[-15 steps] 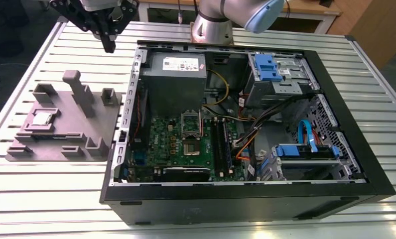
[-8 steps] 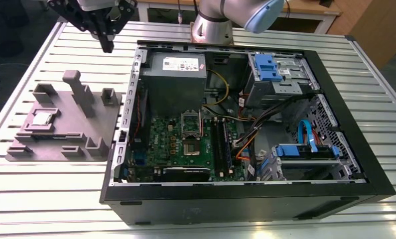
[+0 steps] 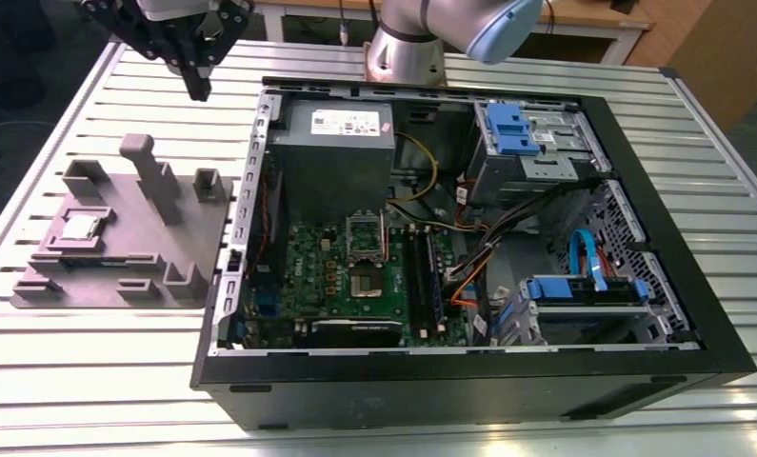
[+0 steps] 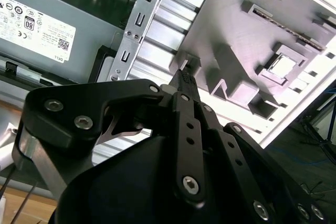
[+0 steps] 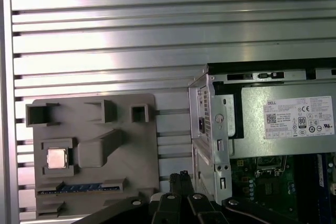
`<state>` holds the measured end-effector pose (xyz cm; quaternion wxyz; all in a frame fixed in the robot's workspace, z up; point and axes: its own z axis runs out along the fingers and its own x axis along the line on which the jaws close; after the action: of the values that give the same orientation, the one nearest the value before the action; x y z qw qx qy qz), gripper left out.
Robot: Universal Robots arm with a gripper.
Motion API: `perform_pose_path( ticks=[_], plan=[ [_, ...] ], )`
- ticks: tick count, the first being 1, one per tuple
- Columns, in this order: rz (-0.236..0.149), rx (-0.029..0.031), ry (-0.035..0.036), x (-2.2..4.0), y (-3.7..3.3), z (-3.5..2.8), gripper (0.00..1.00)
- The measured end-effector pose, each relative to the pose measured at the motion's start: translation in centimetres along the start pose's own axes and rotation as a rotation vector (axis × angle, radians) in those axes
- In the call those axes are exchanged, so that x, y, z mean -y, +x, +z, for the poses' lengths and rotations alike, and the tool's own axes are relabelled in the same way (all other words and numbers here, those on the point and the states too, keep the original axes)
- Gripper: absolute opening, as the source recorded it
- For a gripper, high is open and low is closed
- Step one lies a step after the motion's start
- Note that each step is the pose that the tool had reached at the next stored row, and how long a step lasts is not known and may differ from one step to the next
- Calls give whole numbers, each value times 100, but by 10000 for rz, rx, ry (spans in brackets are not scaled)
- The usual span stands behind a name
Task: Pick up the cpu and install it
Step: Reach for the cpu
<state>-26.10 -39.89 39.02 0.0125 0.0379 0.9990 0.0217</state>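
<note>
Exterior view: cpu (image 3: 80, 227) in fixture plate (image 3: 130, 249), well apart from claw (image 3: 200, 89).

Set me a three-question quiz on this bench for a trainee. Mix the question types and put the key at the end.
1. True or false: the small square silver-topped cpu sits inside the open black computer case.
2. What does the black pincer hold? A) the cpu B) nothing C) a screwdriver
3. Fill in: in the exterior view, the grey fixture plate lies on the case's ___ side.
Key: 1 false, it rests in a recess on the fixture plate. 2 B. 3 the exterior view's left.
</note>
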Motion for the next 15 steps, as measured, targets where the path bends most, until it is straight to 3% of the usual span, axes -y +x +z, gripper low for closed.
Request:
perform_pose_path(
  ticks=[15],
  plan=[
    [0,-1,0,6,76,3,10]
  ],
)
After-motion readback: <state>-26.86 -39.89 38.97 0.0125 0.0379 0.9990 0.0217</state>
